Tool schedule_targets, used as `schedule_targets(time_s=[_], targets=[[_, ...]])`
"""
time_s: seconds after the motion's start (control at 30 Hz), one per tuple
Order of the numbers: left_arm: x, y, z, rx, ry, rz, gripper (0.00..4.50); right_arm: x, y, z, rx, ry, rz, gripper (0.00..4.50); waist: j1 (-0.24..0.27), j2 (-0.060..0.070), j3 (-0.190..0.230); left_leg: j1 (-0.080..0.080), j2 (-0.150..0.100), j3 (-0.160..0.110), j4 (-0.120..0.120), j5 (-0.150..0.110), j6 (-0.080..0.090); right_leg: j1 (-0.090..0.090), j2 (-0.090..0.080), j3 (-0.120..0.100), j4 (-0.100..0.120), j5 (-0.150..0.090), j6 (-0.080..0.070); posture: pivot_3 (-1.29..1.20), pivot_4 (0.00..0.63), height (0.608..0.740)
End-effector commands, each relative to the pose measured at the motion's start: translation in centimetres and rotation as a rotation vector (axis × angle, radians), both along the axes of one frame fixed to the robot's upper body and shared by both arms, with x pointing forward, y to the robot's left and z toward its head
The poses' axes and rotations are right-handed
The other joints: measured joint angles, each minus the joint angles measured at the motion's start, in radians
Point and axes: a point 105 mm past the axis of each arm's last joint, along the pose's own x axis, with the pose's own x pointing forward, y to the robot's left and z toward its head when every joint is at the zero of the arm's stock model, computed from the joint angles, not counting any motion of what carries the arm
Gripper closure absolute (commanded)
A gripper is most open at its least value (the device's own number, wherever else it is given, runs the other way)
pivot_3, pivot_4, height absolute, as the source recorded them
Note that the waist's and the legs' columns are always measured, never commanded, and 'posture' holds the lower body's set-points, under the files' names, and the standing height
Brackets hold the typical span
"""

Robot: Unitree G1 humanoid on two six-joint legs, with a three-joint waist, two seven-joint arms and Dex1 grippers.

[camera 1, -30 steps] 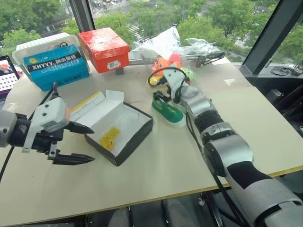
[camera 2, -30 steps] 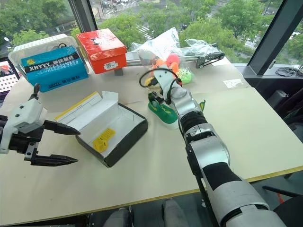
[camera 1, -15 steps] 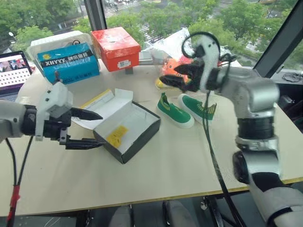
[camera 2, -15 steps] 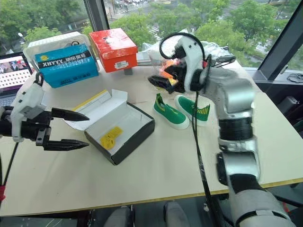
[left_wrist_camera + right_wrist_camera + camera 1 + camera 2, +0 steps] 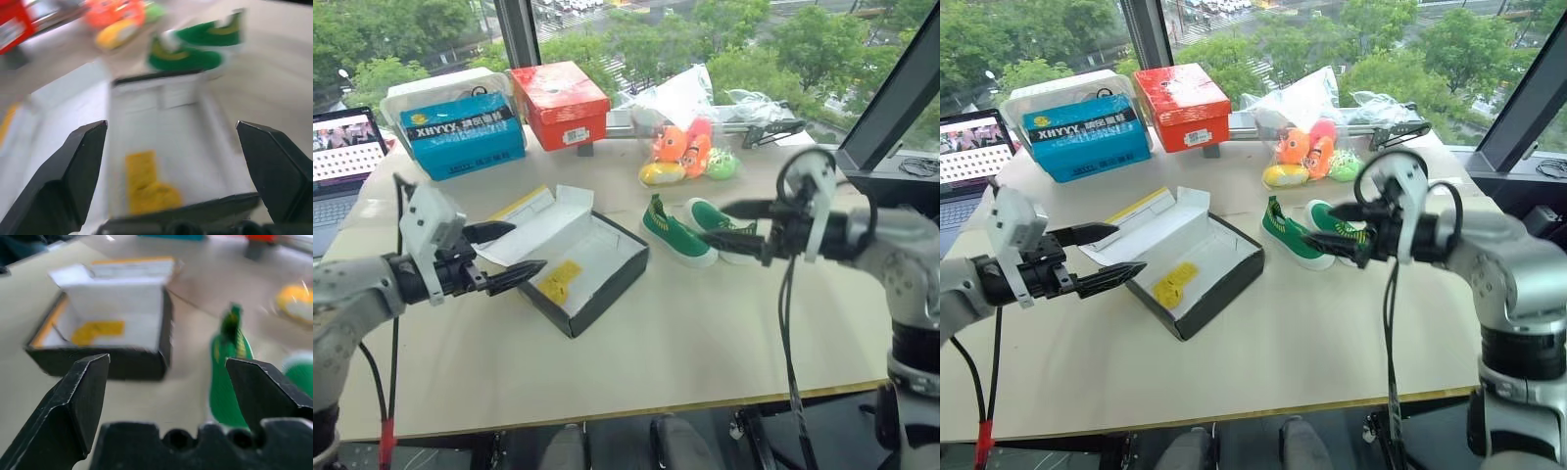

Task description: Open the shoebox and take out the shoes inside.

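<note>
Now, shoebox [image 5: 592,269] open, shoes [image 5: 677,231] side by side, toes pointing opposite ways, both end effectors apart, left end effector [image 5: 504,257] empty.

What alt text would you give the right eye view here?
An open shoebox sits on a table with both green shoes out beside it. The left gripper and right gripper hover open-jawed and empty on either side.

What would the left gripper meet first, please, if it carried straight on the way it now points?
Probably the open shoebox: the left gripper, fingers spread, aims at its near wall, with the green shoes beyond it.
</note>
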Motion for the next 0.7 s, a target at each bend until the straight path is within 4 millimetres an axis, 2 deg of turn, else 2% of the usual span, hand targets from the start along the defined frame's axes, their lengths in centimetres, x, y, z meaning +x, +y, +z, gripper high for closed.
schedule_targets(time_s=[0.03, 0.17, 0.2, 0.27, 0.33, 0.43, 0.5, 0.67, 0.7], targets=[[-0.1, 0.6, 1.8, -0.089, -0.097, 0.076, 0.00, -0.4, -0.3, 1.4, 0.043, -0.136, -0.064, 0.05, 0.001, 0.000, 0.000, 0.000, 0.000, 0.000, 0.001, 0.000, 0.000, 0.000, 0.000, 0.000, 0.000, 0.000, 0.001, 0.00, 0.150, 0.740], [-0.3, 2.1, 1.6, -0.171, -0.136, 0.178, 0.00, -0.4, -0.8, 0.0, 0.215, -0.098, -0.179, 0.05, 0.000, -0.001, 0.000, 0.001, 0.001, 0.001, 0.003, 0.000, 0.000, 0.002, 0.001, 0.002, 0.001, 0.000, 0.004, 0.00, 0.150, 0.740], [-0.6, 2.9, 1.1, -0.184, -0.134, 0.213, 0.00, -0.4, -1.0, -0.6, 0.241, -0.097, -0.222, 0.05, 0.000, -0.001, -0.001, 0.002, 0.001, 0.001, 0.004, 0.000, 0.000, 0.003, 0.001, 0.002, 0.001, -0.001, 0.004, 0.00, 0.150, 0.740], [-1.2, 3.1, -0.3, -0.210, -0.120, 0.254, 0.00, -0.3, -2.2, -1.7, 0.231, -0.138, -0.303, 0.05, 0.002, -0.001, -0.002, 0.003, 0.001, 0.001, 0.004, 0.000, 0.000, 0.004, 0.001, 0.002, 0.000, -0.001, 0.004, 0.00, 0.150, 0.740], [-1.7, 3.5, -2.5, -0.240, -0.086, 0.321, 0.00, -0.2, -3.2, -3.2, 0.252, -0.154, -0.401, 0.05, 0.004, -0.001, -0.002, 0.003, 0.000, 0.001, 0.003, 0.000, 0.000, 0.005, 0.000, 0.002, -0.001, 0.000, 0.004, 0.00, 0.150, 0.740], [-2.6, 3.4, -6.0, -0.201, -0.048, 0.370, 0.00, -0.7, -4.5, -5.2, 0.205, -0.188, -0.506, 0.05, 0.005, -0.002, -0.002, 0.002, 0.000, 0.001, 0.003, 0.000, 0.000, 0.006, -0.001, 0.002, -0.005, 0.001, 0.004, 0.00, 0.150, 0.740], [-2.8, 3.1, -7.4, -0.186, -0.047, 0.393, 0.00, -1.0, -4.8, -5.8, 0.192, -0.207, -0.544, 0.05, 0.006, -0.002, -0.002, 0.002, 0.000, 0.002, 0.003, 0.000, 0.000, 0.007, -0.001, 0.002, -0.007, 0.001, 0.005, 0.00, 0.150, 0.740], [-1.6, 2.2, -9.6, -0.172, -0.053, 0.416, 0.00, -1.6, -4.3, -7.7, 0.107, -0.259, -0.613, 0.05, 0.006, -0.002, -0.004, 0.012, 0.000, 0.002, 0.003, 0.000, 0.000, 0.018, 0.000, 0.002, -0.009, -0.001, 0.010, 0.00, 0.150, 0.740], [-1.5, 1.7, -9.8, -0.165, -0.041, 0.383, 0.00, -1.6, -4.3, -7.9, 0.102, -0.257, -0.616, 0.05, 0.005, -0.002, -0.004, 0.013, 0.001, 0.002, 0.003, 0.000, 0.000, 0.018, 0.000, 0.002, -0.009, -0.005, 0.005, 0.00, 0.150, 0.740]])
